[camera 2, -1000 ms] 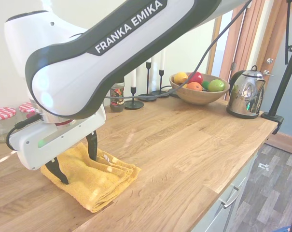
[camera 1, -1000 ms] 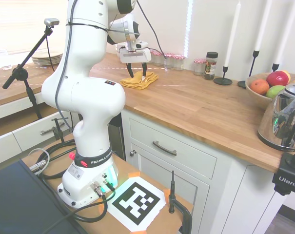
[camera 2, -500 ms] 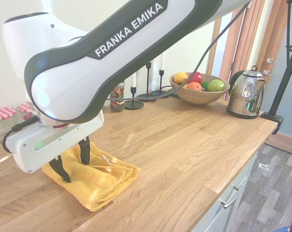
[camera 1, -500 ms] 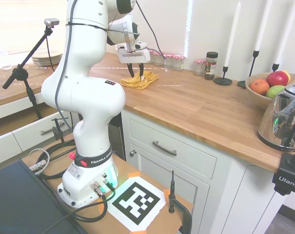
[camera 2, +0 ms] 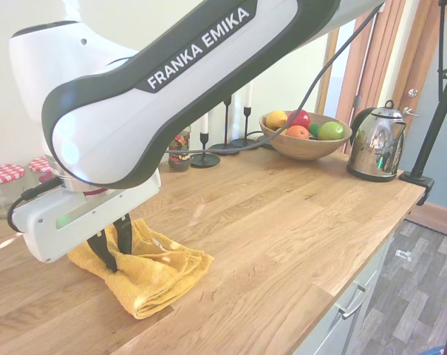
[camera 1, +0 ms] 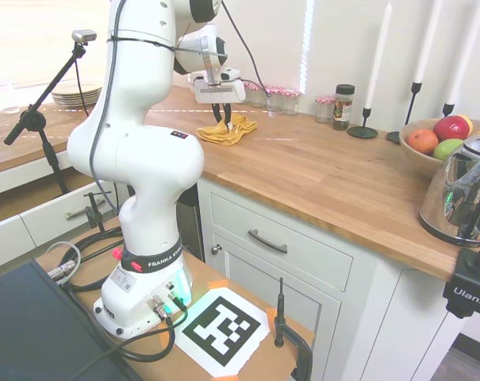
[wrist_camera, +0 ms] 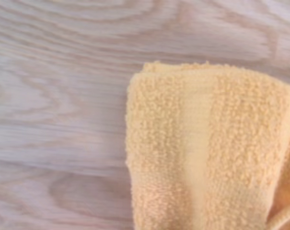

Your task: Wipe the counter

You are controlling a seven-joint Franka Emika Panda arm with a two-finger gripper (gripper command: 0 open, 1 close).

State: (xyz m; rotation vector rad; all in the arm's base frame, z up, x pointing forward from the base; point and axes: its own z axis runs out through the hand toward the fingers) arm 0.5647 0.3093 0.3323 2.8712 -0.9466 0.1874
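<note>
While the white arm reaches over the counter [camera 1: 319, 171] in the first exterior view, its gripper [camera 1: 222, 119] points down into a folded yellow towel [camera 1: 225, 130] lying near the back of the butcher-block top, which runs along the wall above white panelled cabinets [camera 1: 287, 262]. Red-lidded jars [camera 1: 286, 99] and a spice jar [camera 1: 343, 106] stand behind the cloth; a fruit bowl [camera 1: 430, 147] and a steel kettle [camera 1: 466, 194] sit well apart from it.

Seen from the second exterior view, the fingers [camera 2: 123, 233] have closed to a narrow gap, pinching a raised fold of the towel [camera 2: 153, 270] on the counter [camera 2: 282, 222].

Close up in the wrist view, the terry towel [wrist_camera: 207, 148] lies on pale wood grain [wrist_camera: 58, 110].
</note>
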